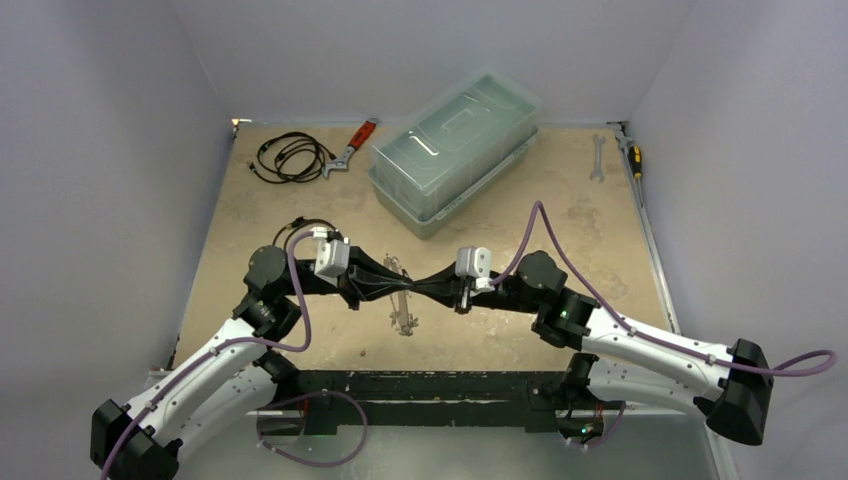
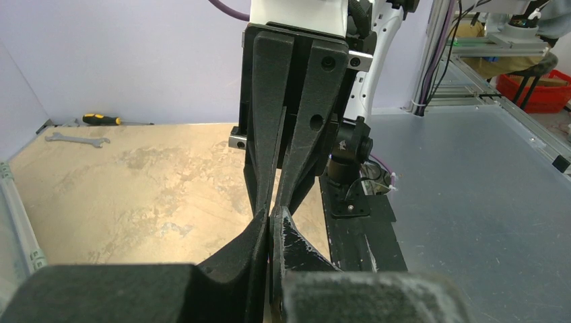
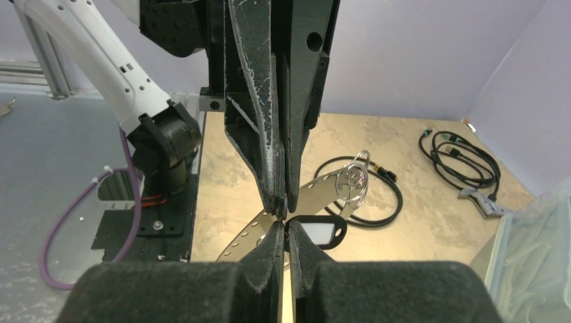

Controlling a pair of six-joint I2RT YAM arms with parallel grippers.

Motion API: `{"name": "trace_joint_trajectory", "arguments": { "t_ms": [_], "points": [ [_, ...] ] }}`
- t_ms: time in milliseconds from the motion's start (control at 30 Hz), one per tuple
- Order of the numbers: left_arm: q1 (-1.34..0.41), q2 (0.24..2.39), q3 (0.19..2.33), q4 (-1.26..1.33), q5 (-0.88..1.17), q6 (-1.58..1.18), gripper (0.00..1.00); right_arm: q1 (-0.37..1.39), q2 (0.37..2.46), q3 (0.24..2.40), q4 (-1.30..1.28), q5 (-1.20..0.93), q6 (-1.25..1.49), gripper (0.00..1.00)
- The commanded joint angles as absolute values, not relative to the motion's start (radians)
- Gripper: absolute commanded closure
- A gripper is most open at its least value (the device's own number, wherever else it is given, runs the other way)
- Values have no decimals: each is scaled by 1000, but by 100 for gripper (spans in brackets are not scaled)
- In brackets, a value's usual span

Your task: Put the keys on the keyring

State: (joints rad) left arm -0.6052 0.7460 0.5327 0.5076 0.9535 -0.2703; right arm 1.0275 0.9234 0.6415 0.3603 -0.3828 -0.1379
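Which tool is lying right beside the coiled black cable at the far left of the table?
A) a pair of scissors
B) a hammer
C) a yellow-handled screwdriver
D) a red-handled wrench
D: the top view shows a red-handled wrench lying just to the right of the black cable, with its metal jaw end toward the coil.

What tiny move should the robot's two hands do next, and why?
Probably the right gripper should open and let go, while the left one stays shut and keeps hold. It and the left gripper are pinched shut, tip to tip, above the perforated strip, with the black tag right beside them.
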Motion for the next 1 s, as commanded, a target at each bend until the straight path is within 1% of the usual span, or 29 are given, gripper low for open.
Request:
{"name": "trace_joint_trajectory", "arguments": {
  "t_ms": [0, 67, 133, 267, 300, 367, 567, 667, 767, 967],
  "points": [
    [-611, 741, 568, 587, 952, -285, 100, 1027, 917, 680, 402, -366, -121, 94],
    [-611, 741, 569, 587, 953, -285, 100, 1027, 911, 681, 416, -368, -112, 94],
    [-610, 739, 568, 585, 952, -285, 100, 1028, 905, 683, 414, -368, -112, 91],
    [-610, 730, 568, 577, 947, -278, 100, 1027, 870, 662, 393, -351, -117, 70],
    [-610, 730, 569, 578, 945, -278, 100, 1028, 858, 655, 390, -347, -116, 66],
    [-610, 728, 569, 580, 945, -279, 100, 1027, 836, 637, 390, -347, -117, 62],
    [-611, 727, 563, 617, 954, -307, 100, 1027, 824, 622, 412, -378, -108, 58],
    [-611, 725, 560, 627, 957, -316, 100, 1027, 848, 632, 417, -376, -107, 53],
    [-610, 721, 558, 631, 954, -318, 100, 1027, 869, 635, 431, -380, -107, 54],
    [-610, 721, 557, 630, 952, -318, 100, 1026, 884, 645, 447, -401, -105, 59]
  ]
}}
